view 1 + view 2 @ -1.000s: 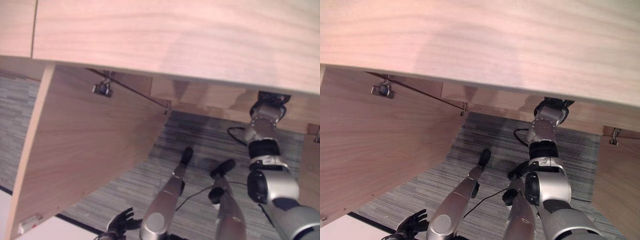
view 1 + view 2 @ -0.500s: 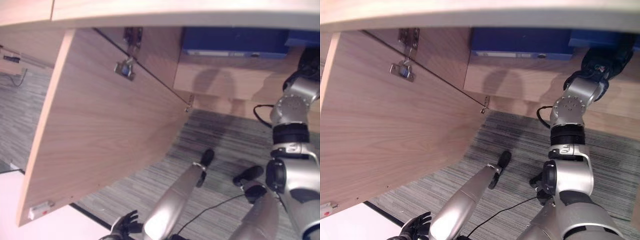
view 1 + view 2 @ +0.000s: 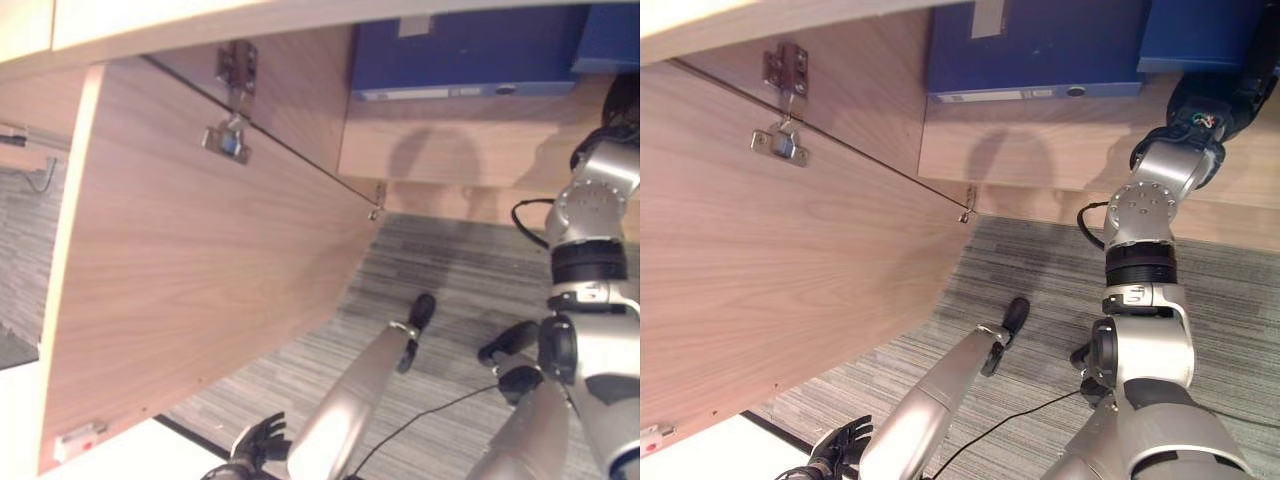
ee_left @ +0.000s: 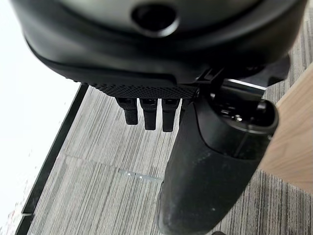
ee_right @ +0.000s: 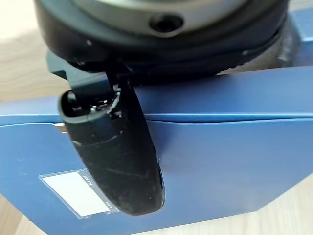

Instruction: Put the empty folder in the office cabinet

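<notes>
Blue folder [image 5: 220, 161] already up inside the office cabinet, flat on the wooden shelf [image 3: 1040, 150], with a second blue folder [image 3: 1195, 35] just beside it on the right. Starting at the far left: left hand [image 3: 255, 450] low over the grey carpet [image 3: 470, 270], fingers [image 4: 149, 115] straight and relaxed, holding nothing, well apart from the cabinet. Next along, cabinet door [image 3: 200, 280] swung wide open, hinge [image 3: 227, 140] bare at its upper edge, plenty of room in the opening. Then the shelf and the folders, and at the far right the right hand [image 3: 1230, 90] raised to shelf level, thumb [image 5: 117, 161] laid across the folder's blue face near the clear label pocket [image 5: 76, 191]. Hard to call whether that hand grips or merely rests against it; cannot tell from here. Looks like the placing step, close to done. To finish well: push the folder squarely back until fully on the shelf, keep it level, let go gently, draw the arm straight out without clipping the neighbouring folder or the door.
</notes>
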Robot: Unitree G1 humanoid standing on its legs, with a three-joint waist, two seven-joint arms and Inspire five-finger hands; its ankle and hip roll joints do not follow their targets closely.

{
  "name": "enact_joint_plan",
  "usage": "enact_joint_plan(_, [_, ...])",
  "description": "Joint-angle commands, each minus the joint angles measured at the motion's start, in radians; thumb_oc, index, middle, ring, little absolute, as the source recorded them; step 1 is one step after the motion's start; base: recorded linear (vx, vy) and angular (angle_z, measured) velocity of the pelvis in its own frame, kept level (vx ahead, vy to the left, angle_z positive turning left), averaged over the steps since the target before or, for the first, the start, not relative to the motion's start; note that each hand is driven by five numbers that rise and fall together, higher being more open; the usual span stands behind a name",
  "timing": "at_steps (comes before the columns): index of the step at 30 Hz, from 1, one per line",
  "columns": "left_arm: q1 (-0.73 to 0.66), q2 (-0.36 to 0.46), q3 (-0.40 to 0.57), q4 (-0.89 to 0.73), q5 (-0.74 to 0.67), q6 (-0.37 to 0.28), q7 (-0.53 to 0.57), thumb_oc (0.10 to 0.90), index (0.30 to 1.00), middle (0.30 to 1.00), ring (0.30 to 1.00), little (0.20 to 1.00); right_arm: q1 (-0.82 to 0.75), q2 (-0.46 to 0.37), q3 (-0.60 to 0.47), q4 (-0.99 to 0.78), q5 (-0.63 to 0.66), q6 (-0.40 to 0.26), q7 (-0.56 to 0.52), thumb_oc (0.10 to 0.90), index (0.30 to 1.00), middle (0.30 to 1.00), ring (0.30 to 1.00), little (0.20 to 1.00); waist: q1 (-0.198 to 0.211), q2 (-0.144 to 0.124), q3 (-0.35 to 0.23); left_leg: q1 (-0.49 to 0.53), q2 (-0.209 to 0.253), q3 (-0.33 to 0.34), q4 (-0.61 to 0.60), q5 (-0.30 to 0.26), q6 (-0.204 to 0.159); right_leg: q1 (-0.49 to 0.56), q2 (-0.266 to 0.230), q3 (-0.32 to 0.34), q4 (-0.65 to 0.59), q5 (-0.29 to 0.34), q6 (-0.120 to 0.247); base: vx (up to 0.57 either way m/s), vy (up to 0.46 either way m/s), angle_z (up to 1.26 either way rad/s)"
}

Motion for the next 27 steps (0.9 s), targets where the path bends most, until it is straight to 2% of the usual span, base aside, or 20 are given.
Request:
enact_joint_plan(1, [0.113,0.109,-0.003,0.108,-0.026,0.023,0.044,0.800,0.900,0.900,0.900,0.900,-0.073,-0.106,0.067,-0.137,-0.108,-0.015,0.060,0.400,0.300,0.300,0.300,0.300,0.021,-0.041,-0.074,0.004,0.001,-0.043,-0.060,-0.066,-0.019,0.114,0.009,0.069,0.004,-0.109,0.071,0.00,-0.021,-0.08])
enact_joint_plan(8, [0.096,0.116,0.014,0.135,-0.022,0.018,0.050,0.800,0.900,0.900,0.900,0.900,-0.098,-0.127,0.068,-0.120,-0.093,-0.019,0.066,0.400,0.300,0.300,0.300,0.300,0.014,-0.061,-0.078,0.039,0.012,-0.054,-0.097,-0.061,-0.024,0.149,0.022,0.051,-0.031,-0.093,0.082,0.00,-0.011,-0.03])
enact_joint_plan(9, [0.098,0.119,0.020,0.145,-0.021,0.016,0.050,0.800,0.900,0.900,0.900,0.900,-0.111,-0.150,0.078,-0.103,-0.089,-0.010,0.067,0.400,0.300,0.300,0.300,0.300,0.012,-0.069,-0.078,0.045,0.014,-0.055,-0.101,-0.060,-0.026,0.158,0.024,0.045,-0.038,-0.088,0.085,0.00,0.000,0.00])
enact_joint_plan(18, [0.098,0.128,0.025,0.151,-0.032,0.011,0.049,0.800,0.900,0.900,0.900,0.900,-0.164,-0.234,0.121,0.015,-0.061,0.045,0.079,0.400,0.300,0.300,0.300,0.300,-0.002,-0.091,-0.066,0.054,0.028,-0.050,-0.121,-0.056,-0.032,0.169,0.041,0.033,-0.067,-0.071,0.088,-0.01,-0.005,-0.01])
enact_joint_plan(19, [0.098,0.130,0.027,0.150,-0.040,0.013,0.049,0.800,0.900,0.900,0.900,0.900,-0.166,-0.237,0.129,0.040,-0.053,0.057,0.077,0.800,0.900,0.900,0.900,0.900,-0.006,-0.094,-0.061,0.056,0.030,-0.049,-0.123,-0.055,-0.034,0.170,0.044,0.032,-0.071,-0.067,0.088,-0.03,-0.009,-0.02])
enact_joint_plan(23, [0.090,0.131,0.027,0.159,-0.056,0.021,0.048,0.800,0.900,0.900,0.900,0.900,-0.173,-0.221,0.167,0.122,-0.054,0.119,0.063,0.800,0.900,0.900,0.900,0.900,-0.022,-0.105,-0.042,0.059,0.044,-0.038,-0.124,-0.054,-0.038,0.173,0.054,0.033,-0.084,-0.057,0.084,-0.03,-0.005,-0.06])
enact_joint_plan(27, [0.081,0.122,0.022,0.158,-0.066,0.029,0.054,0.800,0.900,0.900,0.900,0.900,-0.168,-0.187,0.162,0.156,-0.068,0.142,0.038,0.800,0.900,0.900,0.900,0.900,-0.030,-0.108,-0.025,0.064,0.050,-0.032,-0.126,-0.054,-0.039,0.178,0.063,0.033,-0.090,-0.051,0.082,-0.03,-0.007,-0.08])
